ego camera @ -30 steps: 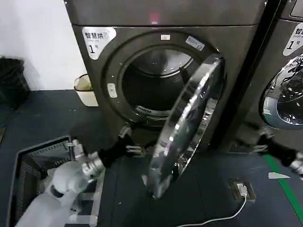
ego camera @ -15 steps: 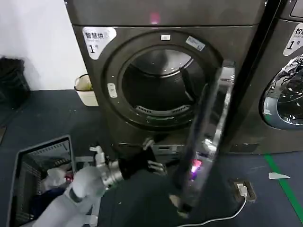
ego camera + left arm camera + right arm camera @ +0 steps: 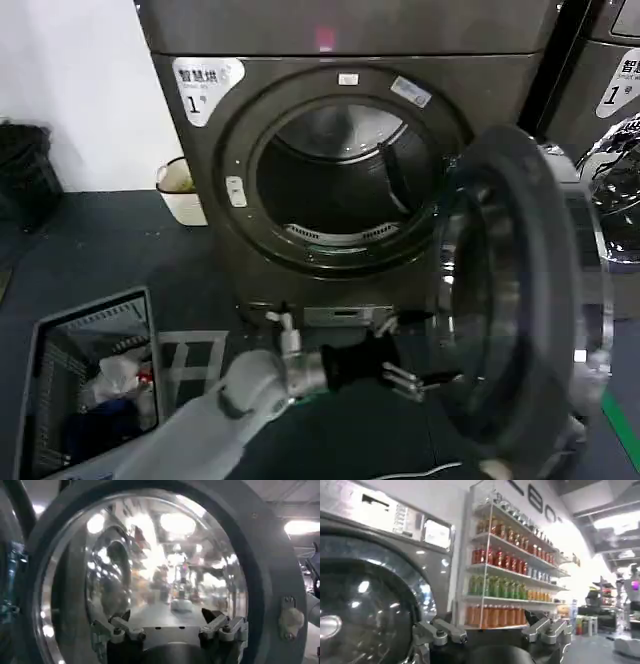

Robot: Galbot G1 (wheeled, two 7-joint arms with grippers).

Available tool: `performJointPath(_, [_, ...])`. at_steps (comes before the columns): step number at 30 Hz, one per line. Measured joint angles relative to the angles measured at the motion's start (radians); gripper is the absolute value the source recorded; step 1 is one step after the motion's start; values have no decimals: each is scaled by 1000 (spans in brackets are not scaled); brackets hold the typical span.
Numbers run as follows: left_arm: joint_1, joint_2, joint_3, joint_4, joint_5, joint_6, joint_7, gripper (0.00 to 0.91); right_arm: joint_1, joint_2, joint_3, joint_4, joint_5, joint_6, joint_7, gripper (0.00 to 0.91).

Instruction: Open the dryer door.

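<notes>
The dryer door (image 3: 545, 300) stands swung wide to the right of the bronze-grey machine. Its grey inner rim and tinted glass face me, and the drum opening (image 3: 335, 190) is exposed. My left gripper (image 3: 415, 378) reaches low across the machine's front, right at the door's inner face, with its fingers open and nothing between them. The left wrist view shows the door's inner glass (image 3: 150, 555) close ahead of the open left gripper (image 3: 166, 614). My right gripper (image 3: 482, 617) is open and empty, held beside the neighbouring machine's chrome-ringed door (image 3: 365, 615).
A laundry basket (image 3: 40, 400) with clothes sits on the floor at the left. A small bin (image 3: 180, 190) stands against the wall. The neighbouring machine (image 3: 620, 100) is behind the open door. Shelves of bottles (image 3: 510, 570) line the room.
The door has swung from half open to wide open toward the right, turning its inner side to me. My left arm moved right along with it.
</notes>
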Motion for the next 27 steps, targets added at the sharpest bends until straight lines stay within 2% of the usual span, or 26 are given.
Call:
performJointPath(5, [-47, -79, 51, 63, 26, -4, -15, 907, -32, -7, 39, 6, 7, 1, -2, 907])
performJointPath(8, [-70, -134, 78, 95, 29, -6, -29, 907, -41, -12, 60, 7, 38, -8, 1, 907])
performJointPath(16, [-135, -265, 146, 216, 74, -53, -43, 907, -65, -12, 89, 29, 60, -9, 4, 907])
performJointPath(27, [-206, -401, 224, 375, 173, -131, -124, 907, -107, -8, 168, 19, 91, 27, 6, 907])
